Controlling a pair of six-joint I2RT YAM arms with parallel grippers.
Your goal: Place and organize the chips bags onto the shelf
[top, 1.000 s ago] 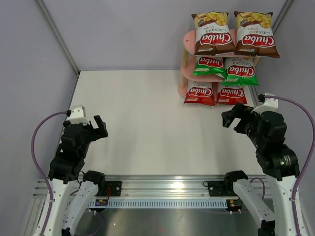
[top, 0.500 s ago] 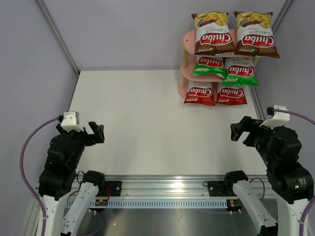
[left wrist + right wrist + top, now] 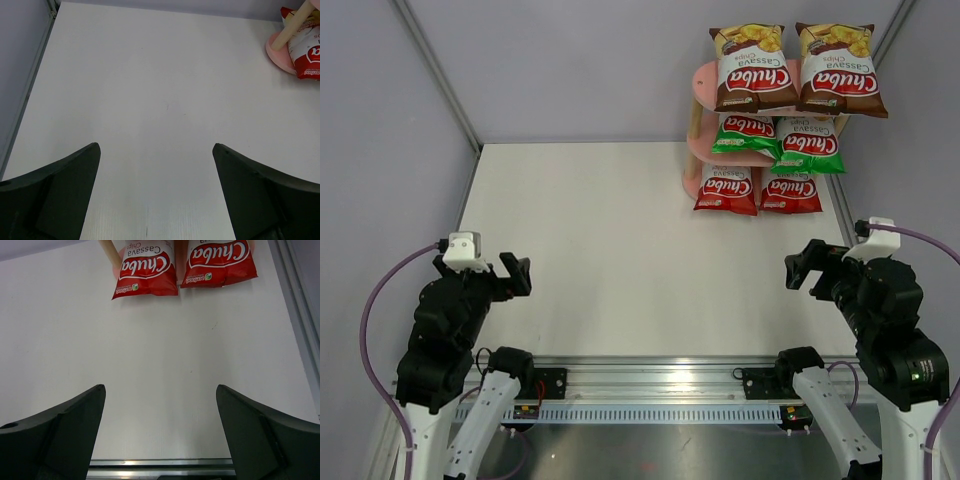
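The pink shelf stands at the table's far right corner with chips bags on all three boards. Two brown bags lie on top, two green bags in the middle, two red bags at the bottom. The right wrist view shows the red bags lying side by side. My left gripper hangs open and empty near the front left. My right gripper is open and empty at the front right. A red bag and the shelf base show in the left wrist view.
The white table is walled by grey panels on the left, back and right. A metal rail runs along the near edge between the arm bases. A wooden shelf post stands left of the red bags.
The right arm has drawn back toward the near edge and the left has risen over the last second, then nearly settled. The grippers stayed open. The bags and shelf have not moved.
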